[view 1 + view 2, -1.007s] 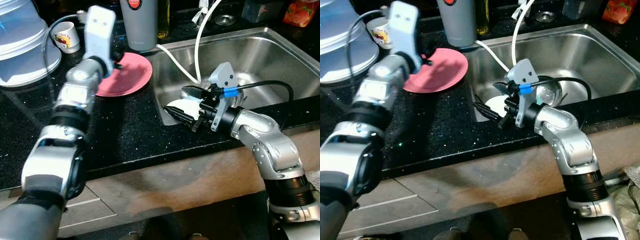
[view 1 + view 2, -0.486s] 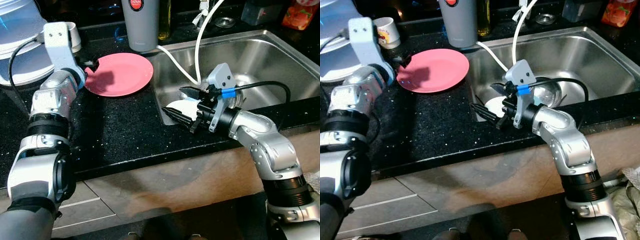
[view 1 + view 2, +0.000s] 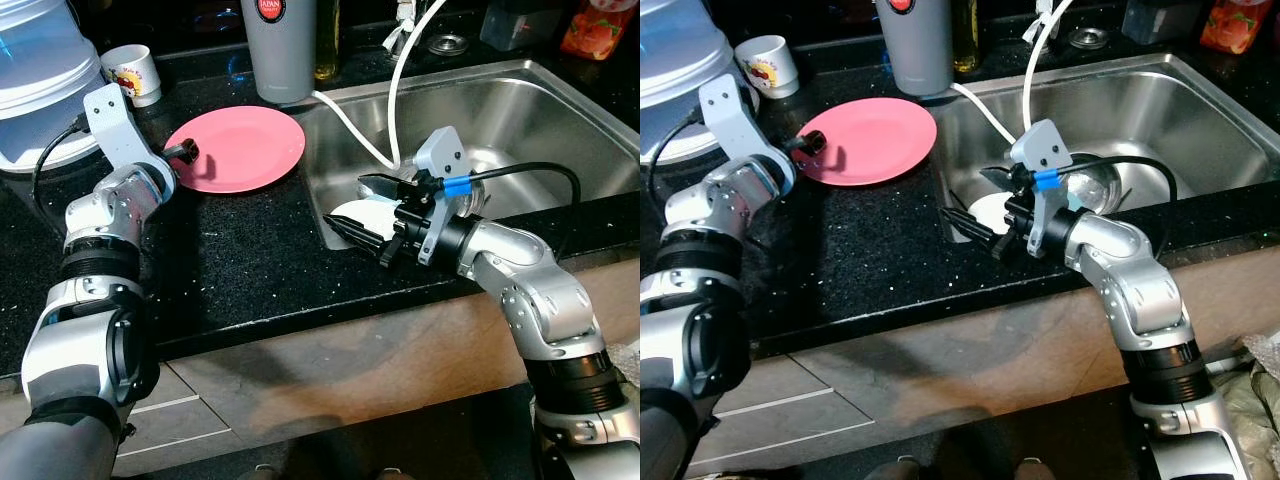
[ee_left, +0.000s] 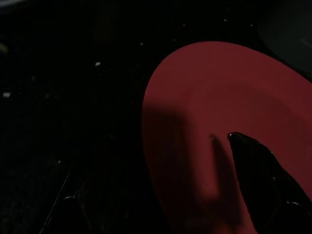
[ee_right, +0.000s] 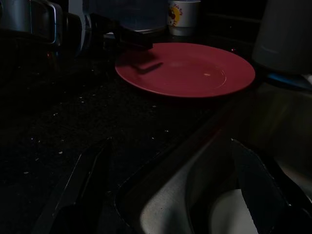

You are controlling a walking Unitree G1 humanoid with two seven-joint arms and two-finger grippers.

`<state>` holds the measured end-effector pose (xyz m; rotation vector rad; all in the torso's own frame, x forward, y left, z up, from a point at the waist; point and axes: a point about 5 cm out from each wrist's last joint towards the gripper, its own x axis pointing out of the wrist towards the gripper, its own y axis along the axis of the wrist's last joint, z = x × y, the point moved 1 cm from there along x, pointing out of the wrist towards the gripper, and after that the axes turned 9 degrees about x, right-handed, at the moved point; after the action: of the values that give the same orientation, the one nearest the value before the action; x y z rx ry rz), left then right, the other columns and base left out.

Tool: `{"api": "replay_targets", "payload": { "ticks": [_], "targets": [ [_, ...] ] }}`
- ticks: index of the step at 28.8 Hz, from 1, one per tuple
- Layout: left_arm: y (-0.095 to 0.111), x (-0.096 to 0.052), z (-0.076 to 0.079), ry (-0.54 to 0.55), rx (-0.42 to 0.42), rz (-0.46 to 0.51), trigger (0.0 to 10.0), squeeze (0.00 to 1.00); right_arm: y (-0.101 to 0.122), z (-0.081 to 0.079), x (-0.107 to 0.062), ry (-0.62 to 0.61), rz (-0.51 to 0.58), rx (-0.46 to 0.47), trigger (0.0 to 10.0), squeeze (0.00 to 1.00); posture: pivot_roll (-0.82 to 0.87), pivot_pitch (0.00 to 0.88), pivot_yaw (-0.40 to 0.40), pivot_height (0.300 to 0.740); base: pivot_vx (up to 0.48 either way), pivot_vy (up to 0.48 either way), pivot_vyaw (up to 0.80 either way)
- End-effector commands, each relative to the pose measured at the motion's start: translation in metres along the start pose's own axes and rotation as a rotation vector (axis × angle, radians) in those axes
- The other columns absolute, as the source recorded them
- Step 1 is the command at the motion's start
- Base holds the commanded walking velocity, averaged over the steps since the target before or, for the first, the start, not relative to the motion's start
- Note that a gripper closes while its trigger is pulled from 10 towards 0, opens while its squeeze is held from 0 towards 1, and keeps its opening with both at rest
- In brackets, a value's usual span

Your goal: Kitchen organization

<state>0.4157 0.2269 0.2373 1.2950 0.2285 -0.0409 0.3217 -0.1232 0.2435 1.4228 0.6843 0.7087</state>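
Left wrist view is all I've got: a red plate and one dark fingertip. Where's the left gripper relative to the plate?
Observer: The left gripper is at the plate's edge farthest from the sink, low over the rim.
Operator: What's behind the plate?
Observer: A grey tumbler stands just beyond it, by the sink corner.
Operator: Anything to the left?
Observer: A small white cup sits on the counter beyond the gripper.
Operator: And the right arm?
Observer: The right gripper is open at the sink's near-left corner, astride a white object.
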Motion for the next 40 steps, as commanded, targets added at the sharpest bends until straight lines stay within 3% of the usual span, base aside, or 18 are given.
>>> {"api": "replay_targets", "payload": {
  "ticks": [1, 13, 14, 15, 16, 36, 38, 40],
  "targets": [
    [-0.013, 0.001, -0.004, 0.016, -0.034, -0.056, 10.0, 0.00, -0.001, -0.005, 0.001, 0.024, -0.011, -0.007, 10.0, 0.00, 0.01, 0.107, 0.044, 0.740, 0.000, 0.000, 0.00],
    [-0.022, 0.001, 0.003, -0.008, -0.141, -0.118, 10.0, 0.00, -0.001, -0.005, 0.000, 0.024, -0.013, -0.009, 10.0, 0.00, 0.01, 0.112, 0.044, 0.740, 0.000, 0.000, 0.00],
    [-0.022, 0.001, 0.004, -0.016, -0.156, -0.119, 3.8, 0.00, 0.000, -0.005, 0.000, 0.022, -0.013, -0.009, 10.0, 0.00, 0.01, 0.112, 0.044, 0.740, 0.000, 0.000, 0.00],
    [-0.022, 0.001, 0.004, -0.016, -0.156, -0.119, 3.8, 0.00, 0.000, -0.005, 0.000, 0.022, -0.013, -0.009, 10.0, 0.00, 0.01, 0.112, 0.044, 0.740, 0.000, 0.000, 0.00],
    [-0.022, 0.002, 0.005, -0.022, -0.167, -0.120, 0.0, 0.00, -0.001, -0.004, -0.001, 0.019, -0.014, -0.008, 10.0, 0.00, 0.01, 0.112, 0.044, 0.740, 0.000, 0.000, 0.00],
    [-0.015, 0.001, 0.001, -0.007, -0.224, -0.094, 0.0, 0.00, 0.000, -0.002, -0.002, 0.009, -0.016, -0.007, 10.0, 0.00, 0.01, 0.124, 0.046, 0.740, 0.000, 0.000, 0.00],
    [-0.012, 0.001, -0.001, 0.001, -0.220, -0.076, 0.0, 0.00, 0.000, -0.002, -0.002, 0.007, -0.015, -0.008, 10.0, 0.00, 0.01, 0.126, 0.046, 0.740, 0.000, 0.000, 0.00],
    [0.003, 0.000, -0.001, -0.004, -0.172, 0.028, 0.0, 0.00, 0.001, -0.001, -0.002, -0.001, -0.012, -0.008, 10.0, 0.00, 0.01, 0.130, 0.048, 0.740, 0.000, 0.000, 0.00]
  ]
}}
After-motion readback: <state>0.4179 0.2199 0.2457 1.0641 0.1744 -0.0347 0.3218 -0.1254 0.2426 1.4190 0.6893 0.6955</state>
